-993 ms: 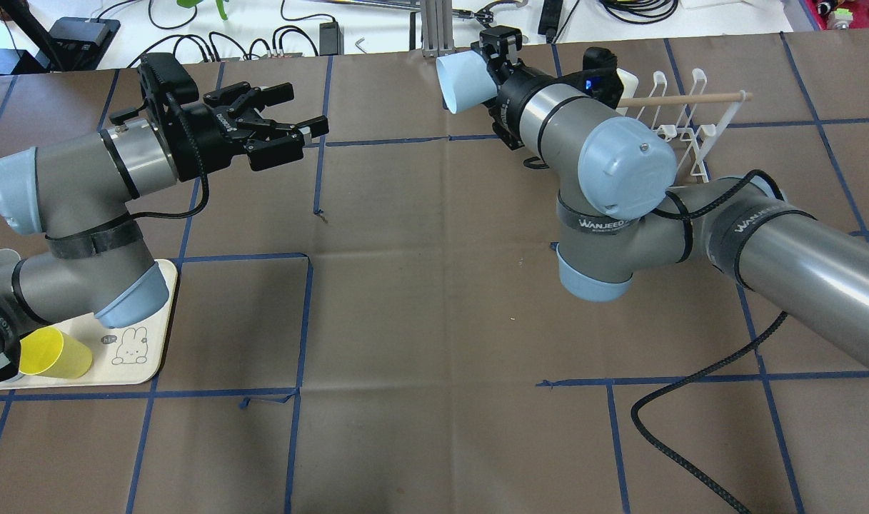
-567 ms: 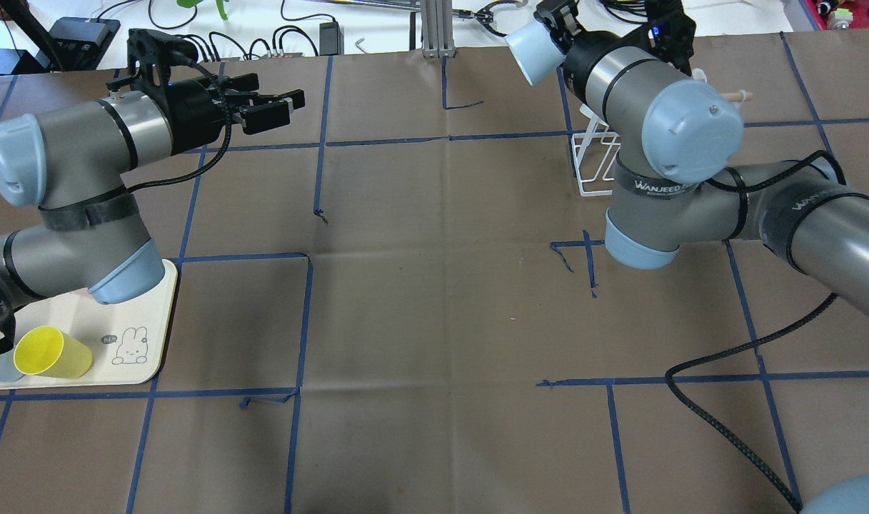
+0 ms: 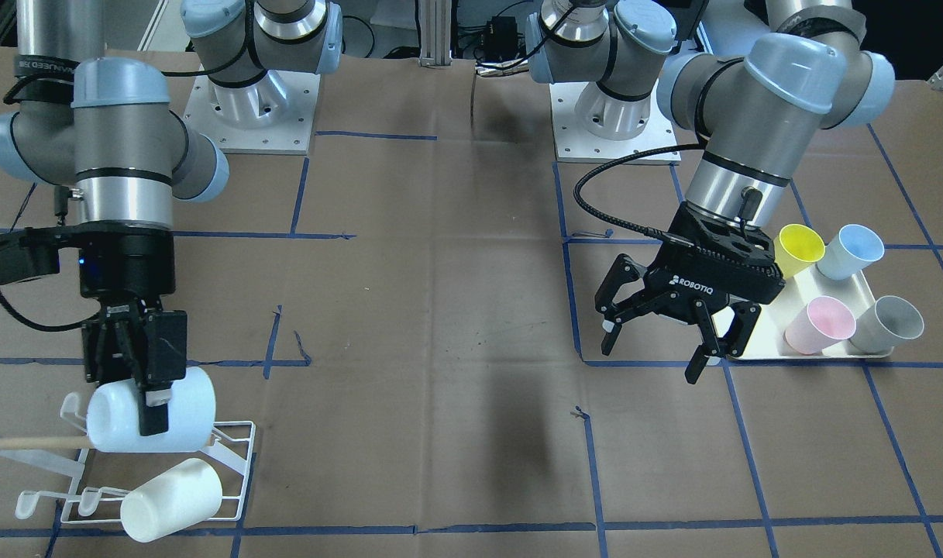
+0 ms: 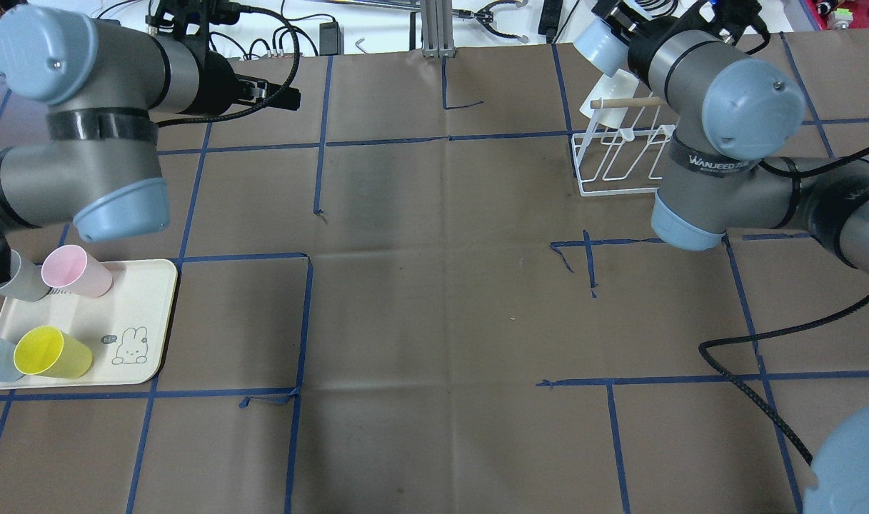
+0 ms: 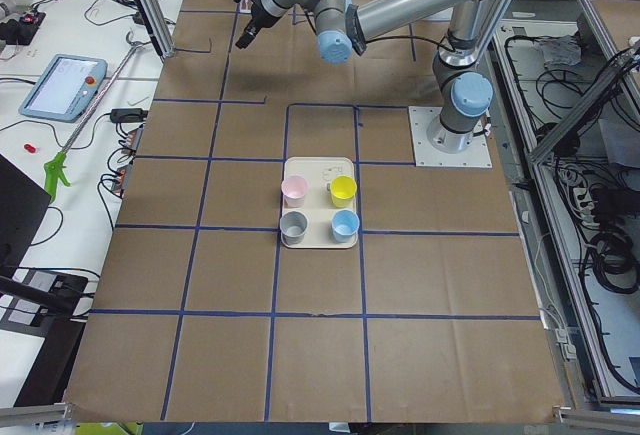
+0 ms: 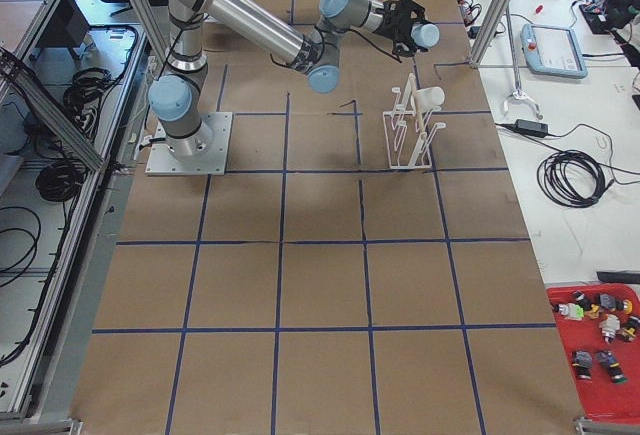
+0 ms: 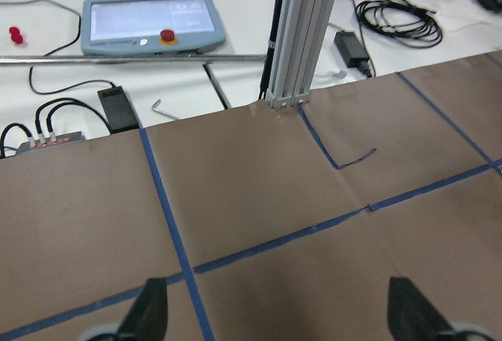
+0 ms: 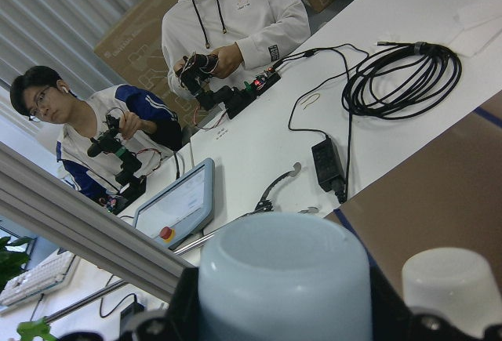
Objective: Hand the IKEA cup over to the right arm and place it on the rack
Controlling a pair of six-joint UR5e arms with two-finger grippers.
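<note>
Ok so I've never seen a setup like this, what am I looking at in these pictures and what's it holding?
Two robot arms stand at a paper-covered table, each ending in a two-finger gripper. One picture faces the robot from across the table, one looks down from behind it, two look along the table from its ends, and two come from cameras on the wrists. The right gripper is shut on a pale blue cup, held on its side above a white wire rack, where a white cup already sits. The left gripper is open and empty, raised above the table. A tray on the robot's left side holds four more cups.
</note>
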